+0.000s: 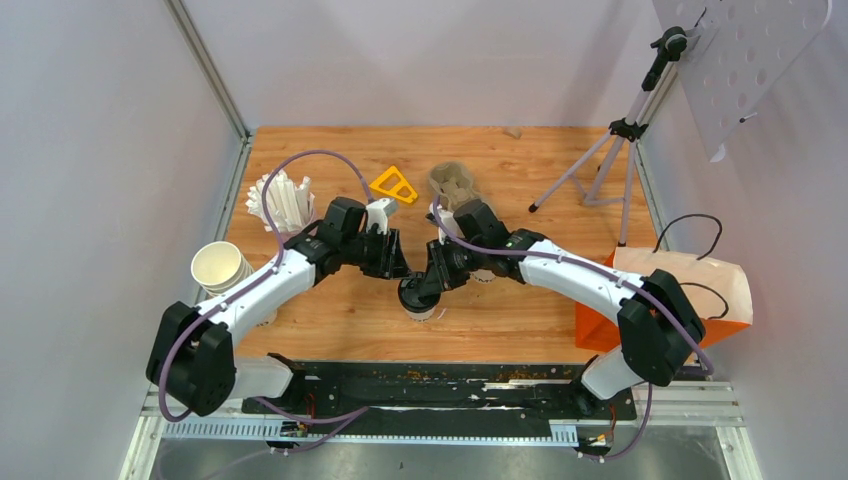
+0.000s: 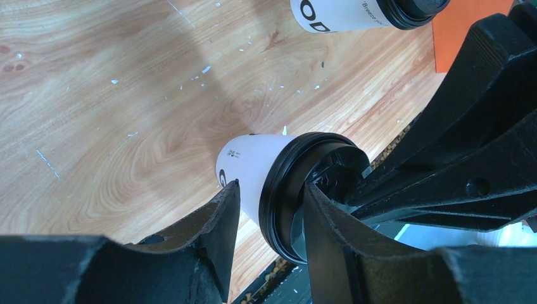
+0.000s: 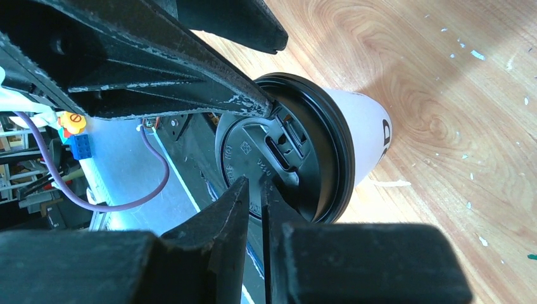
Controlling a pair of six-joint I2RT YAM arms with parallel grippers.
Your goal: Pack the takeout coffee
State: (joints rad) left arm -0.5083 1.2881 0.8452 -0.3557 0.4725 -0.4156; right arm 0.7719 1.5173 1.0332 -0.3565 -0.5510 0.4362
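Observation:
One takeout coffee cup (image 1: 418,300), white with a black lid (image 3: 278,158), stands near the table's front edge between both arms. My left gripper (image 2: 271,185) is open and straddles its top. One of its fingers (image 2: 221,209) lies by the white wall (image 2: 250,164), the other crosses the lid. My right gripper (image 3: 254,182) is shut, leaving only a thin slit, and its tips rest on the lid's top face. In the top view the left gripper (image 1: 398,268) and the right gripper (image 1: 432,285) meet over this cup. A second lidded cup (image 2: 354,12) stands further back.
A grey-brown pulp carrier (image 1: 452,185) and a yellow triangle piece (image 1: 393,185) lie at the back centre. White sticks (image 1: 280,200) and a stack of lidless cups (image 1: 222,268) are on the left. An orange and white bag (image 1: 690,295) and a tripod (image 1: 610,160) stand on the right.

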